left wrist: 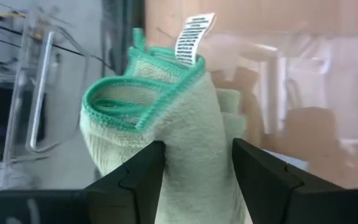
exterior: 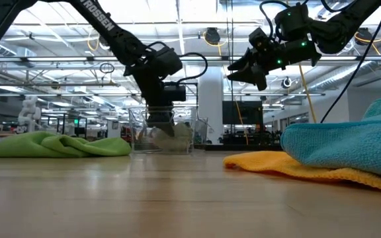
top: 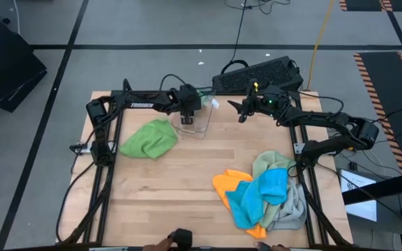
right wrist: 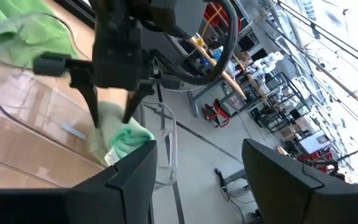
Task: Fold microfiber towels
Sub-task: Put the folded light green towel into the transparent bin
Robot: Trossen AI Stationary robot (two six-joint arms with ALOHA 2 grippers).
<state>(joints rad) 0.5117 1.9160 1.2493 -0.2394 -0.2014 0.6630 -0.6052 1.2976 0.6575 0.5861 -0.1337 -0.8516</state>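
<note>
Wooden table [top: 180, 181] holds a clear bin [top: 199, 120] near its far edge. Inside sits a folded pale green towel [left wrist: 166, 118] with a darker green edge and a white tag [left wrist: 194, 36]. More towels [top: 264, 199] are piled well apart. Left claw [left wrist: 194, 168] has its fingers spread around the towel. Right claw [top: 241, 110] hangs open beside the bin.

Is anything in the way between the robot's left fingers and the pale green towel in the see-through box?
Nothing visible. The left gripper is down inside the clear bin, and its open fingers sit either side of the folded sage green towel.
</note>
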